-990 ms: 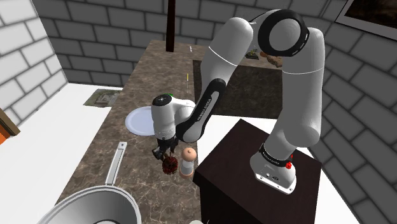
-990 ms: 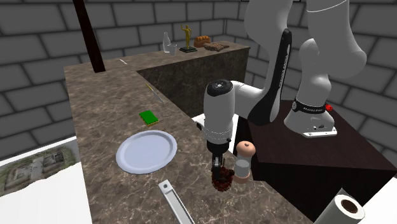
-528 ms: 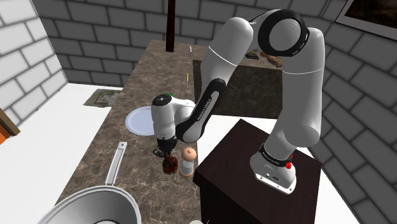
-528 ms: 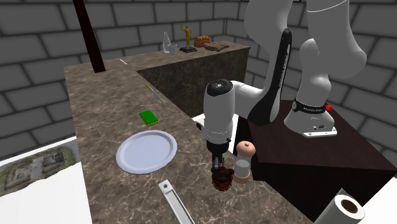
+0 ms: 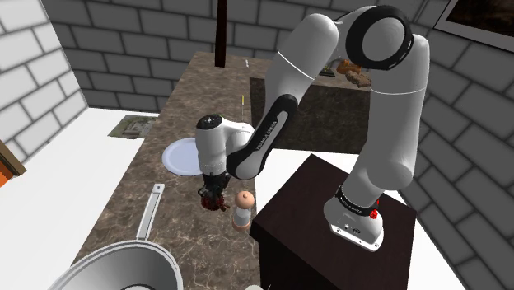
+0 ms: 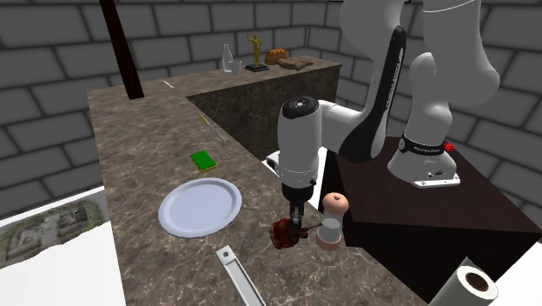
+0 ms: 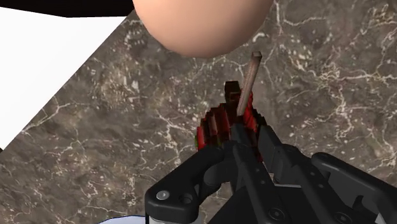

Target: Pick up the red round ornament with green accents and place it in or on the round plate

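The ornament [image 6: 284, 234] is a dark red, ribbed round thing with a thin stem; a little green shows at its edge. My black gripper [image 6: 294, 222] is shut on it and holds it tilted just above the marble counter. In the wrist view the two fingers [image 7: 270, 147] clasp the red ornament [image 7: 219, 125] and its stem points away from the hand. The round white plate [image 6: 200, 207] lies flat on the counter, a short way off toward the second exterior view's left. In the shoulder view the ornament [image 5: 216, 200] hangs below the hand, nearer than the plate [image 5: 176, 156].
A shaker with a peach cap [image 6: 333, 219] stands right beside the gripper. A pan's long handle [image 5: 149, 212] and its big bowl [image 5: 115, 272] lie at the counter's near end. A small green block [image 6: 202, 160] sits behind the plate. The dark stand [image 5: 329, 231] borders the counter.
The fingers have shut on the ornament. The hand has risen a little and carried it away from the shaker, toward the plate.
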